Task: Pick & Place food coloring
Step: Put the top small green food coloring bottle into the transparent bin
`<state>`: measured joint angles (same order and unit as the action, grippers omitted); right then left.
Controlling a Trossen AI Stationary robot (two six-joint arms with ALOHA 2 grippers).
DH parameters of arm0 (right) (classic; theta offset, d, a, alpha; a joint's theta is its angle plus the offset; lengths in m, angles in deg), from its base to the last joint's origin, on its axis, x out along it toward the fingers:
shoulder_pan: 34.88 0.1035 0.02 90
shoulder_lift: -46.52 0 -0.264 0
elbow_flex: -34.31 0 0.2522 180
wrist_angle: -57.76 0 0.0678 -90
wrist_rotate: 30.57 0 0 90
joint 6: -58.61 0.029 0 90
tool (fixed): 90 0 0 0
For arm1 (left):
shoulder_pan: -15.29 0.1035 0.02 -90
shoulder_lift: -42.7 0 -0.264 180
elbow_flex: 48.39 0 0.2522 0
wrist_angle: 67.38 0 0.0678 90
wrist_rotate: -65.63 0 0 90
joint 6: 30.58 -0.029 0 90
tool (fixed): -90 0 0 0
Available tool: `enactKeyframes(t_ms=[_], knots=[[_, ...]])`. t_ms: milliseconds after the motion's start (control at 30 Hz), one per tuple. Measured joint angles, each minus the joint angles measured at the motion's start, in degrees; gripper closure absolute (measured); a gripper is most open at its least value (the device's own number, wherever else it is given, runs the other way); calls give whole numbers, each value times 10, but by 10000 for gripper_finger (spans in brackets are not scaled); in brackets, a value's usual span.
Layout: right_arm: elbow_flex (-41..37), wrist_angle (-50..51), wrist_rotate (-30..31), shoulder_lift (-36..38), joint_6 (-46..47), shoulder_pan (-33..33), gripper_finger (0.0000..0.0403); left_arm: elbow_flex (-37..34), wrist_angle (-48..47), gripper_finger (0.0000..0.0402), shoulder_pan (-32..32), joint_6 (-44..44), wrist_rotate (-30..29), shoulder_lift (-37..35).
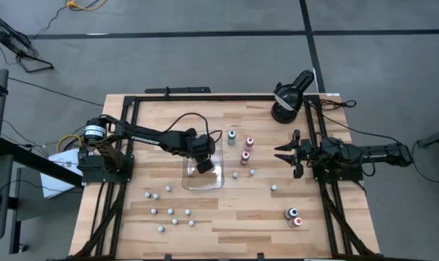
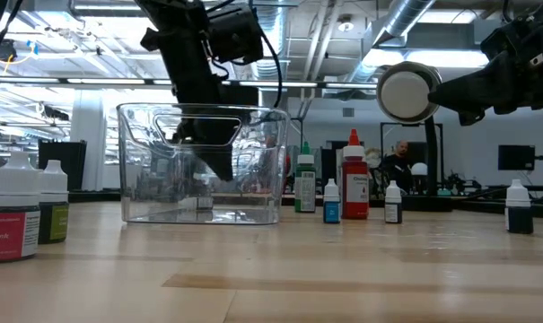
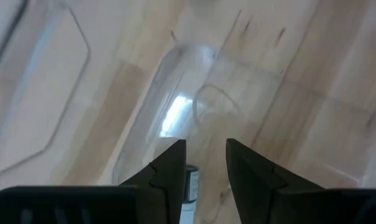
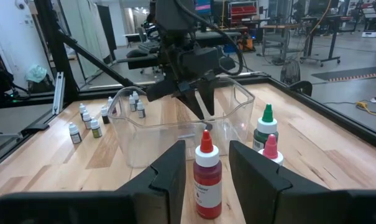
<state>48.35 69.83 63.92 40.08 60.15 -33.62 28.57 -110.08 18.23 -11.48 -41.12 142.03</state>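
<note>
On the table, scattered stock: food coloring, many tiny bottles lying loose across the wood.

Item 1. Small white-capped bottles, a cluster on the near-left part of the table, all outside the clear tray.
Item 2. Taller bottles just right of the tray: a green-capped one, a red one and a pink-capped one, standing upright.
Item 3. 2 bottles near the right front corner, well apart from the rest; 1 more stands alone toward the right edge.

Left gripper: lowered inside the tray, fingers parted by a narrow gap. A small bottle shows low between them; whether the fingers press on it or merely stand either side cannot be told.

Right gripper: waiting at the right side of the table, facing the red bottle, fingers partly apart and holding nothing.

Handling notes (judgement): each bottle looks light, rigid plastic, narrow and top-heavy, so it should tip or roll at a slight nudge. Smooth rounded sides may slip in the fingers. Best hold is across the body just below the cap, fingers squared to the bottle, closing gently. The tray wall looks thin and light, and could slide if bumped.

Other fixture: black lamp-like device at the far right corner.
</note>
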Motion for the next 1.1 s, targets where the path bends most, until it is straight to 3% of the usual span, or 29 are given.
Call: enactKeyframes(t_ms=[400, 667, 867, 1100], knots=[[0, 0, 0, 0, 0, 0, 290, 7, -5, 294, -16, -17, 0, -84], [0, 0, 0, 0, 0, 0, 290, 7, -21, 294, -55, -173, 34, -175], [0, 0, 0, 0, 0, 0, 290, 7, -97, 294, -92, -301, 73, -221], [0, 0, 0, 0, 0, 0, 290, 7, -189, 294, -136, -319, 145, -240]])
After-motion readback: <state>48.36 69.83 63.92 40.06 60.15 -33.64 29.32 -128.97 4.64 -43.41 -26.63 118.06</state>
